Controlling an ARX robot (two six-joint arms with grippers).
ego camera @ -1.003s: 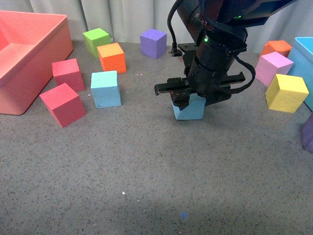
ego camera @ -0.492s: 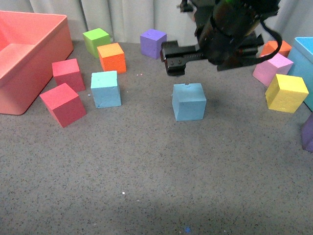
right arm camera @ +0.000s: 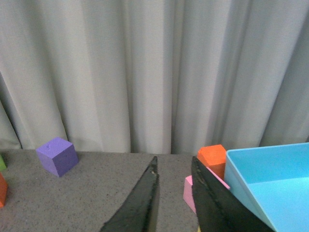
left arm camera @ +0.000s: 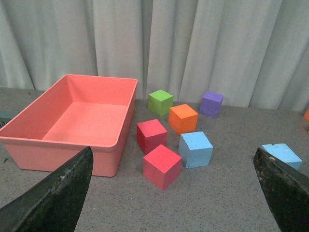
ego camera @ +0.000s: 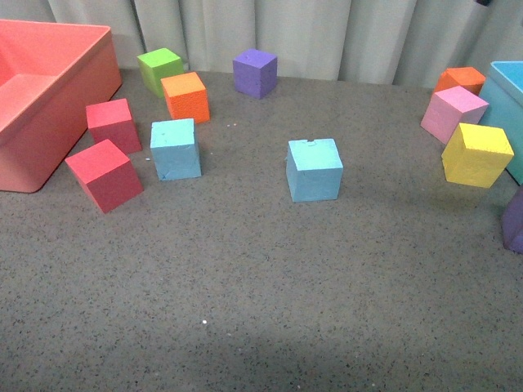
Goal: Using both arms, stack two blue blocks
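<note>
Two sky-blue blocks rest apart on the grey table: one at centre (ego camera: 315,169), one to its left (ego camera: 175,149). Neither arm shows in the front view. In the left wrist view the left block (left arm camera: 195,149) lies ahead and the centre block (left arm camera: 282,154) peeks out beside one finger. My left gripper (left arm camera: 169,203) is open and empty, raised above the table near its front. My right gripper (right arm camera: 175,193) is partly open and holds nothing. It is raised high and faces the curtain and the teal bin (right arm camera: 270,183). No blue block shows in the right wrist view.
A salmon bin (ego camera: 57,33) stands at the far left and the teal bin (ego camera: 505,77) at the right edge. Two red cubes (ego camera: 105,173), a green (ego camera: 160,69), an orange (ego camera: 185,95) and a purple cube (ego camera: 255,72) surround the left block. Pink (ego camera: 453,113) and yellow cubes (ego camera: 476,153) sit at the right.
A black arm that stood over the centre blue block rose and left the front view toward the upper right. The block stays on the table where it was.
</note>
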